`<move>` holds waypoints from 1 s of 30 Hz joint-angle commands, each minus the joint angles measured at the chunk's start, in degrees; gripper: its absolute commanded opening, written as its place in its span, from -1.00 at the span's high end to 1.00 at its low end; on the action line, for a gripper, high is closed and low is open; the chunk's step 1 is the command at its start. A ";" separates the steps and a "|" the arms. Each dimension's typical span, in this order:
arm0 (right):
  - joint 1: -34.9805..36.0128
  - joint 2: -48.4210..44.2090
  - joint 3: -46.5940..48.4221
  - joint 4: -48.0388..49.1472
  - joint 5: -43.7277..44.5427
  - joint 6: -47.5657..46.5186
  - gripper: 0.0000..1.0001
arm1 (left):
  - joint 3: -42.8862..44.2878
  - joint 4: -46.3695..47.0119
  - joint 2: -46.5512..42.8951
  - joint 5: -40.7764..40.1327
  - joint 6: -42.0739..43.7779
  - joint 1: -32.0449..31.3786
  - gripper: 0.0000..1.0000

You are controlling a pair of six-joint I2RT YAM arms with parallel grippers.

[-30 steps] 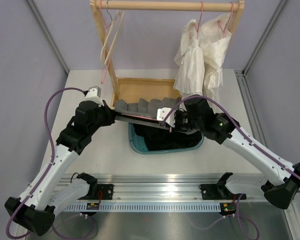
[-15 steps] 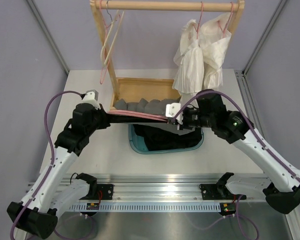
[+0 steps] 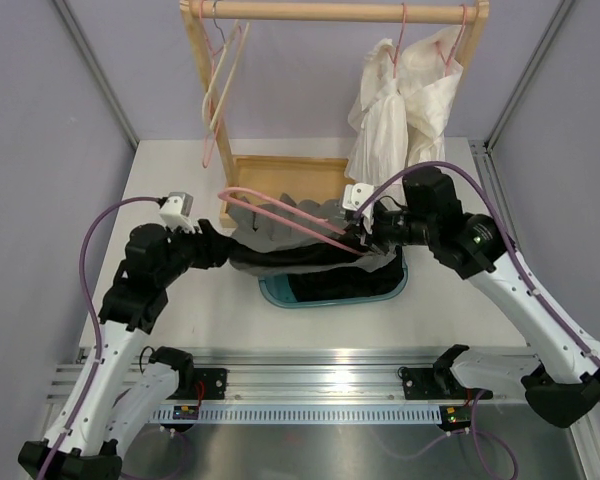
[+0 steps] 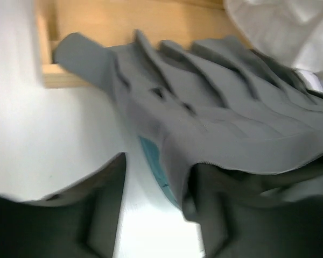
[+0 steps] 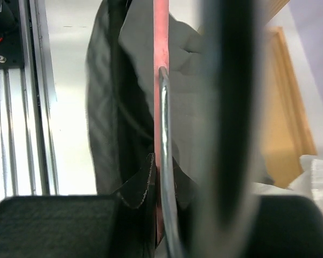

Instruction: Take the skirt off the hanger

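L hand (image 4: pixel 157 166) spread, nothing pinched, left of centre. Grey skirt (image 4: pixel 220 118) sags over teal tub (image 4: pixel 152 156), mid-frame. R hand (image 3: pixel 360 236) pinches pink hanger (image 5: pixel 160 32). Risk: fabric snags hanger, gets dragged onto worktop (image 3: pixel 195 315).

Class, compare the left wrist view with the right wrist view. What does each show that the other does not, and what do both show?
Only the left wrist view shows the skirt with its pleats spread out and a strip of the teal tub. Only the right wrist view shows the pink hanger and the metal rail. Both show the grey skirt, the wooden base and the white table.
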 commanded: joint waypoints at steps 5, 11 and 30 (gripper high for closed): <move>-0.69 10.66 8.60 3.63 -4.91 8.43 1.00 | 1.80 5.82 -5.96 18.99 9.52 0.55 -0.76; -1.13 14.81 12.82 1.70 -3.51 6.76 1.00 | 4.27 0.80 -8.34 22.66 18.76 -0.33 -0.98; -7.46 11.65 4.57 -18.78 -3.68 -18.45 1.00 | 5.15 8.27 -10.11 18.90 26.93 -0.33 -0.98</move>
